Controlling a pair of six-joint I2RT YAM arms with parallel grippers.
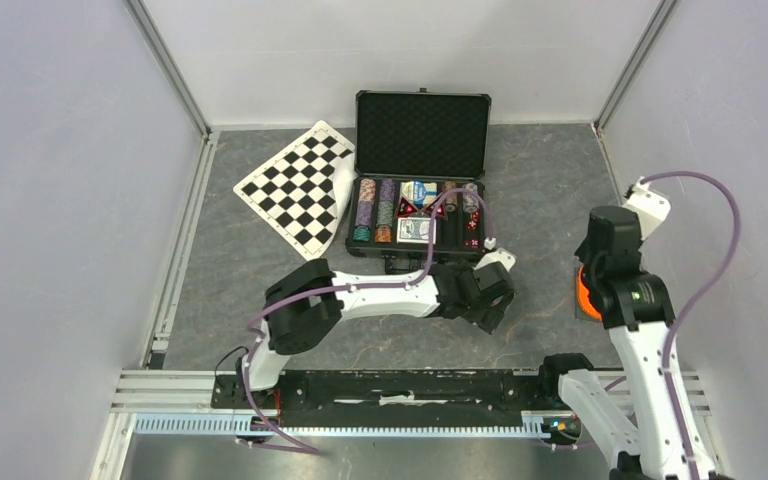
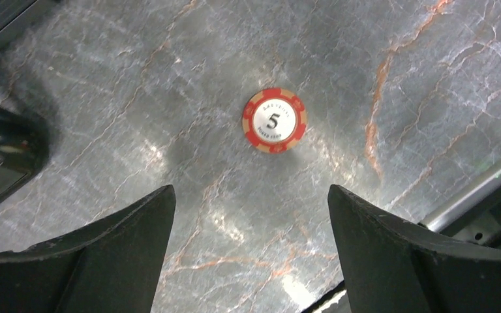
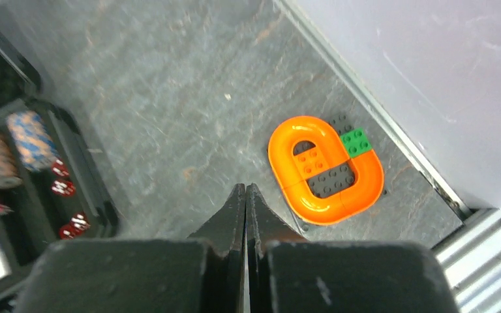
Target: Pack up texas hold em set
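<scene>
The black case (image 1: 422,242) lies open at the back of the table, its foam-lined lid (image 1: 422,133) upright. Rows of striped chips (image 1: 365,210), card decks (image 1: 415,228) and red dice (image 3: 65,188) sit in its tray. A single red chip (image 2: 274,120) marked 5 lies flat on the table, just ahead of my left gripper (image 2: 251,189). That gripper is open, nothing between its fingers, and hovers in front of the case (image 1: 493,300); it hides the chip in the top view. My right gripper (image 3: 245,187) is shut and empty, right of the case (image 3: 98,195).
A black-and-white checkered board (image 1: 298,185) lies left of the case. An orange ring (image 3: 326,171) on a dark studded plate with a green brick (image 3: 354,141) sits by the right wall, close to my right gripper. Walls enclose the table on three sides.
</scene>
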